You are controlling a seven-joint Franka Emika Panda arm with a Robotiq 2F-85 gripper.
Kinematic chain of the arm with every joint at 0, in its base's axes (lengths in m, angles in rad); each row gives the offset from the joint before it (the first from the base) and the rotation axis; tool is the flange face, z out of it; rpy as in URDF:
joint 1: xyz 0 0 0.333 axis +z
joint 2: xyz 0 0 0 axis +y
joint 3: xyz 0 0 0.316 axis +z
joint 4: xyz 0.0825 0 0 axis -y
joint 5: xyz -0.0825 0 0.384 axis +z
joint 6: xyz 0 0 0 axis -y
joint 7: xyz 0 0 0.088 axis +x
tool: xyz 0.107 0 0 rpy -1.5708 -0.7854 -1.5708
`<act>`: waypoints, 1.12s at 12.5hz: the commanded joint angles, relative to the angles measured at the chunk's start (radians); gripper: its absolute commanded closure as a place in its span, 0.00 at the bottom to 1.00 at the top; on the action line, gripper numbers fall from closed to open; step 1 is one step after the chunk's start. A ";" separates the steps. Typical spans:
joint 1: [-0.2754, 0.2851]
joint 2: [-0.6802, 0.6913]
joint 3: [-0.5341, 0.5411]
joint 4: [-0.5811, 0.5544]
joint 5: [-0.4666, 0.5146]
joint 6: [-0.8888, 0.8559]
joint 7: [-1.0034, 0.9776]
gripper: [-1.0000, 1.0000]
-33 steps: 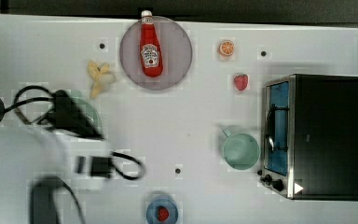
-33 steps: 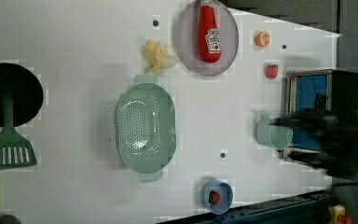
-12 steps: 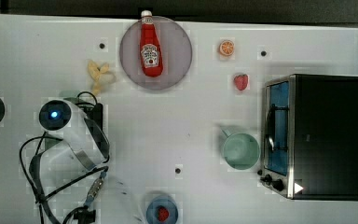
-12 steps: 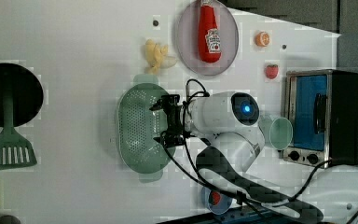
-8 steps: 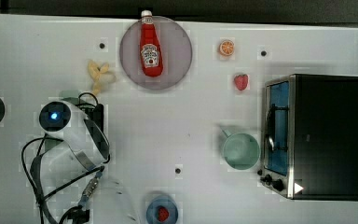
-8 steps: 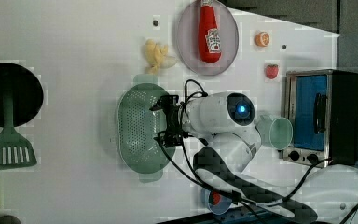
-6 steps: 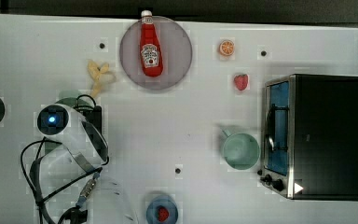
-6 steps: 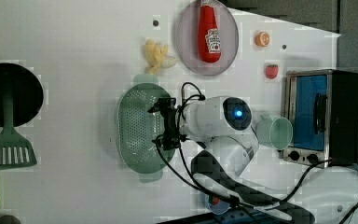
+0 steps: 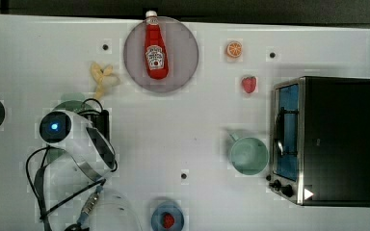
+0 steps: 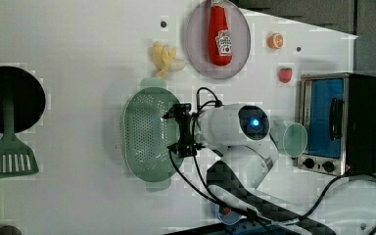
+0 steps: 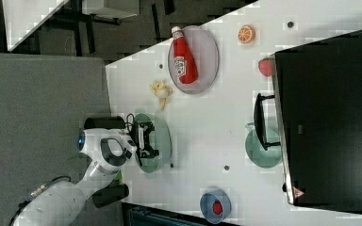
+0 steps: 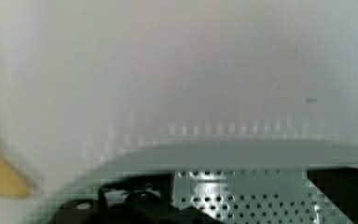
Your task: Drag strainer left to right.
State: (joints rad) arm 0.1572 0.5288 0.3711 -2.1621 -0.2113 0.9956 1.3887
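White bench [image 9: 183, 144] carries everything; I use the strainer [image 10: 144, 134] as my landmark. It lies toward the left view's left of the bench, long axis running up and down the left view, one tab handle pointing toward the banana [image 10: 166, 58] and the other toward the bench's near edge. The tool [image 10: 182, 129] hangs over the strainer's rim on the side facing the mug [image 10: 293, 138]. Its fingers stand at full spread and grip nothing.

Risks as I judge them from here:

1. Missed rim. In the wrist view the strainer's rim [image 12: 242, 151] arcs above the two dark finger tips. If I lower off-line, one finger lands on the rim, tipping the strainer or pressing it into the bench.
2. Slip during drag. The plastic is light and smooth. A shallow hook on the wall may ride up and over, leaving the strainer behind.
3. Rotation. Pushing at a point off the oval's centre would swing it rather than slide it straight.
4. Collisions downstream. The mug and the oven [image 10: 340, 125] lie well beyond the strainer on the mug side; the plate [image 10: 218, 39] with the bottle [image 10: 220, 35] sits past the banana. A long or curved drag could strike the mug.
5. Cable snag. Loose cable [image 10: 200, 188] trails beside the strainer near the arm's wrist.
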 commanded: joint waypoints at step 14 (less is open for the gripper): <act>-0.191 -0.138 -0.145 -0.146 0.026 -0.005 -0.326 0.00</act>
State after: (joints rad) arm -0.0107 0.3928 0.2295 -2.3418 -0.2045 0.9795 1.1426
